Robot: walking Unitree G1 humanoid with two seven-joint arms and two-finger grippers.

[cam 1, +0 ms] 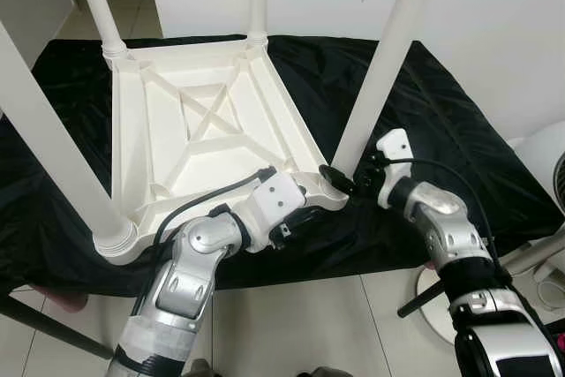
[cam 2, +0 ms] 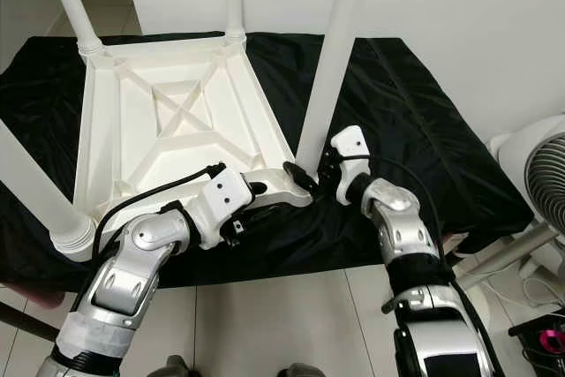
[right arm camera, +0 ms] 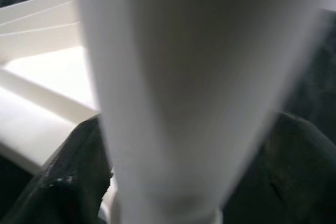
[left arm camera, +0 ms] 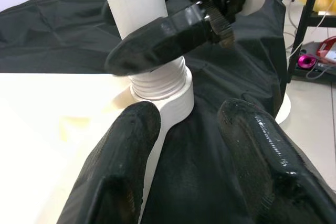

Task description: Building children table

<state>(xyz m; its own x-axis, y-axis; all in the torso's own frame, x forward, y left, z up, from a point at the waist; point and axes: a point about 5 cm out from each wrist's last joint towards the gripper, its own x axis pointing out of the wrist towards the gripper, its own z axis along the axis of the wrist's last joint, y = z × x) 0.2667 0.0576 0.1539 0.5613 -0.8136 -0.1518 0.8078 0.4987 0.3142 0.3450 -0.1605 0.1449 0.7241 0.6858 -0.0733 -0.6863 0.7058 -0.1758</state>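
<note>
Tabletop point(cam 1: 203, 143) lies inverted on black cloth point(cam 1: 441, 147), so sockets face up. Your right gripper point(cam 1: 340, 181) clamps the near-right leg point(cam 1: 380, 68) at its threaded base; left gripper point(left arm camera: 191, 129) (fingers spread, empty) braces that corner.

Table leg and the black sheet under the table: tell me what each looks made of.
Table leg: looks like moulded white plastic, smooth and matte, with a ribbed threaded collar at its base. Black sheet: probably thin synthetic fabric or plastic film, since it wrinkles and shines faintly.
</note>
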